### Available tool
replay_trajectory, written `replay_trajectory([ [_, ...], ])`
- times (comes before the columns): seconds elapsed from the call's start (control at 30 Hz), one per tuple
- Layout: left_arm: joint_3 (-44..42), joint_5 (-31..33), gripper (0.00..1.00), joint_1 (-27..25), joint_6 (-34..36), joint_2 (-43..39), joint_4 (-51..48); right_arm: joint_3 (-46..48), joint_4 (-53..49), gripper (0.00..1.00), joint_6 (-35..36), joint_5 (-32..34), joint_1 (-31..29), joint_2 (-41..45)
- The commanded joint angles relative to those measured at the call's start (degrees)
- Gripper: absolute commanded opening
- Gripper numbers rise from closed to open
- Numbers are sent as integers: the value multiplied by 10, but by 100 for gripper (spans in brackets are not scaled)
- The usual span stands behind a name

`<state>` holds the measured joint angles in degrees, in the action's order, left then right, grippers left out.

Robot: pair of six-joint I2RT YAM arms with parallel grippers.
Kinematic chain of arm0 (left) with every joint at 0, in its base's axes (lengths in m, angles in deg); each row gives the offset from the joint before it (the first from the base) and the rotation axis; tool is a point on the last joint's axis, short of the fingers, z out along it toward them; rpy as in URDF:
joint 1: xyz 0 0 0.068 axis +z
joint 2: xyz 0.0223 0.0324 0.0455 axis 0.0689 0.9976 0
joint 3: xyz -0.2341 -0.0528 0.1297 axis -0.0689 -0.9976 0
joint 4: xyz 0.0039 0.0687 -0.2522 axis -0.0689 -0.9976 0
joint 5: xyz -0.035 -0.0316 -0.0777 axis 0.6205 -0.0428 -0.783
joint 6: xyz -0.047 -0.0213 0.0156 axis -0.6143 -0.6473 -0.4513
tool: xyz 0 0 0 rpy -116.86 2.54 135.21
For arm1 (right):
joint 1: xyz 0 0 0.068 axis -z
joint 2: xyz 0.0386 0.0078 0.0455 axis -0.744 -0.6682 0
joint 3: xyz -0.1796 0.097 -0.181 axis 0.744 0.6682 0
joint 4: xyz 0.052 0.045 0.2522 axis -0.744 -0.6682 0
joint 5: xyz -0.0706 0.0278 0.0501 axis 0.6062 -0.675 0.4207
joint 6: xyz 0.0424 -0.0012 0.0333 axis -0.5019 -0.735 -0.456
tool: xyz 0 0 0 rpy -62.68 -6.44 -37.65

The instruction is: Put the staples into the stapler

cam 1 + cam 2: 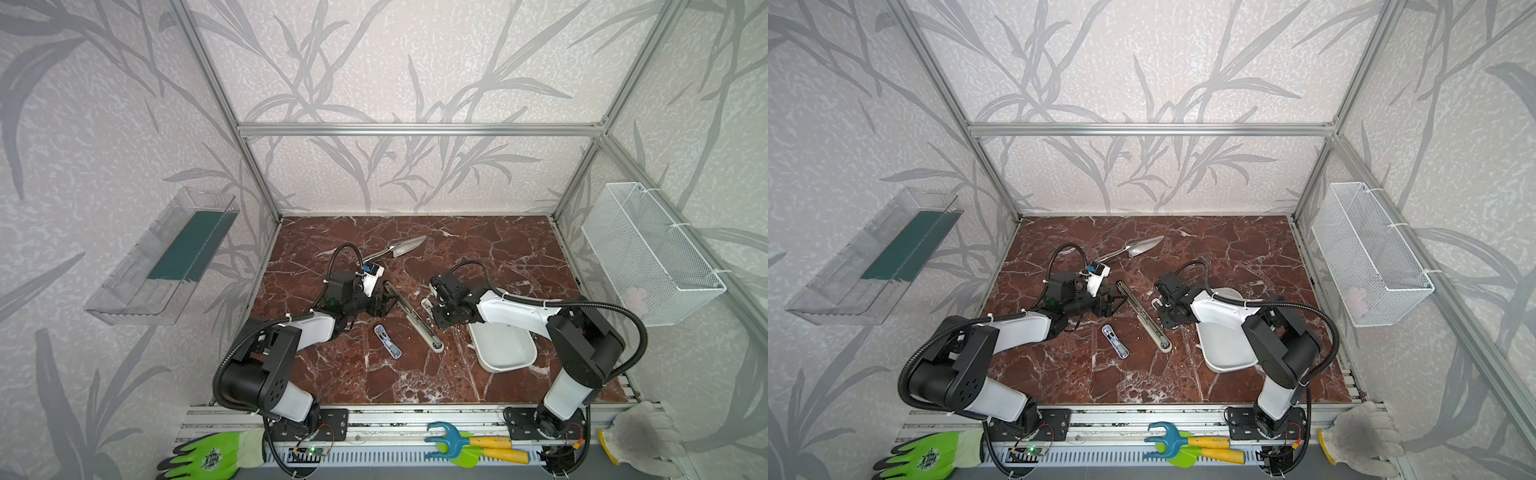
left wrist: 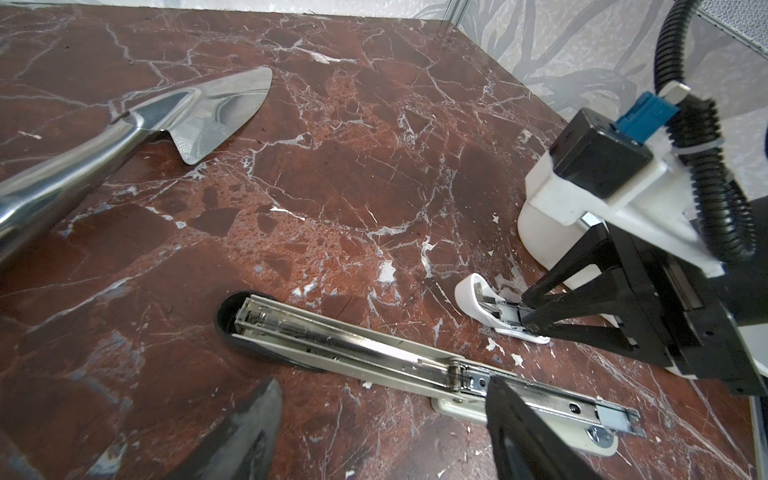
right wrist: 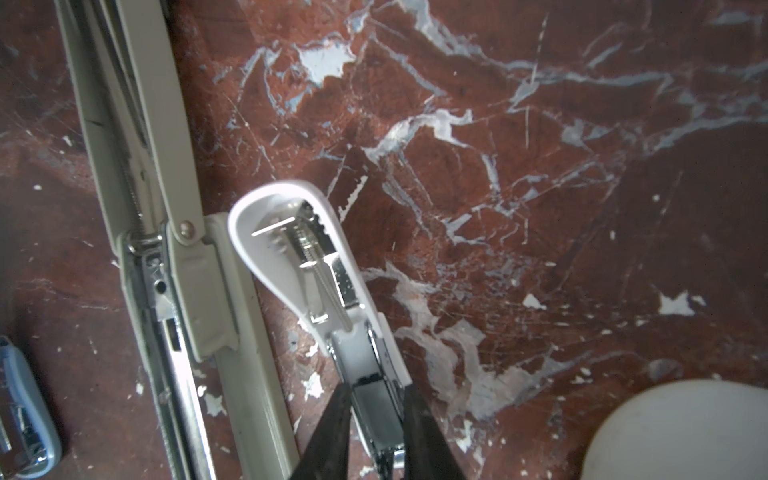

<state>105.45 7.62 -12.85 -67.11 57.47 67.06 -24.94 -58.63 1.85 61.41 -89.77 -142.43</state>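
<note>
Right wrist: R fingers (image 3: 328,436) narrow astride small white stapler (image 3: 286,245), grip unclear, long stapler (image 3: 183,208) just beside, L fingers (image 2: 523,428) wide

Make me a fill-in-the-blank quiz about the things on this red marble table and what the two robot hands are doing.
1. The right hand has its fingertips on either side of the metal rail of the small ____ stapler.
2. The long beige stapler between the two arms lies swung ____.
3. The left hand, fingers spread wide, holds ____.
4. The shiny metal trowel lies beyond the ____ arm.
Missing words: white; open; nothing; left.
</note>
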Motion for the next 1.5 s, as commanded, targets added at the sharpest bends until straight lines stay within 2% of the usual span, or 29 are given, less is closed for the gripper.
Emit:
replay_trajectory([
  [0.0, 16, 3, 78, -2, 14, 6, -4, 6, -19, 25, -5, 14, -3, 11],
  [0.17, 16, 3, 78, -3, 15, 6, -5, -11, -17, 33, 11, 28, -2, 30],
  [0.43, 16, 13, 78, -4, 14, 6, -4, -47, -10, 33, 42, 33, 0, 17],
  [0.53, 11, 50, 75, -5, 10, 4, 7, -38, 5, 33, 43, 37, 0, 17],
  [0.63, 13, 120, 69, -6, -1, -4, 8, -24, 26, 33, 51, 31, -3, 32],
  [0.67, 10, 132, 68, -6, -1, -10, 17, -16, 33, 33, 56, 35, -6, 42],
  [0.73, -22, 145, 71, -7, -15, -29, 104, 2, 46, 36, 64, 52, -19, 78],
  [0.83, -67, 160, 82, -5, -75, -58, 228, 39, 68, 45, 78, 87, -52, 142],
  [0.93, -38, 156, 84, -6, -113, -85, 159, 78, 96, 54, 87, 91, -89, 201],
  [1.0, -32, 150, 98, -7, -134, -100, 136, 98, 111, 57, 87, 94, -115, 229],
  [1.03, -43, 166, 99, -7, -150, -111, 141, 104, 116, 58, 85, 96, -129, 238],
  [1.13, -82, 201, 99, -5, -185, -174, 132, 112, 128, 61, 78, 117, -191, 252],
  [1.3, -69, 220, 99, -5, -189, -301, -22, 107, 134, 65, 91, 145, -276, 245],
  [1.47, -84, 232, 99, -5, -191, -400, -92, 155, 199, 68, 76, 125, -292, 267],
])
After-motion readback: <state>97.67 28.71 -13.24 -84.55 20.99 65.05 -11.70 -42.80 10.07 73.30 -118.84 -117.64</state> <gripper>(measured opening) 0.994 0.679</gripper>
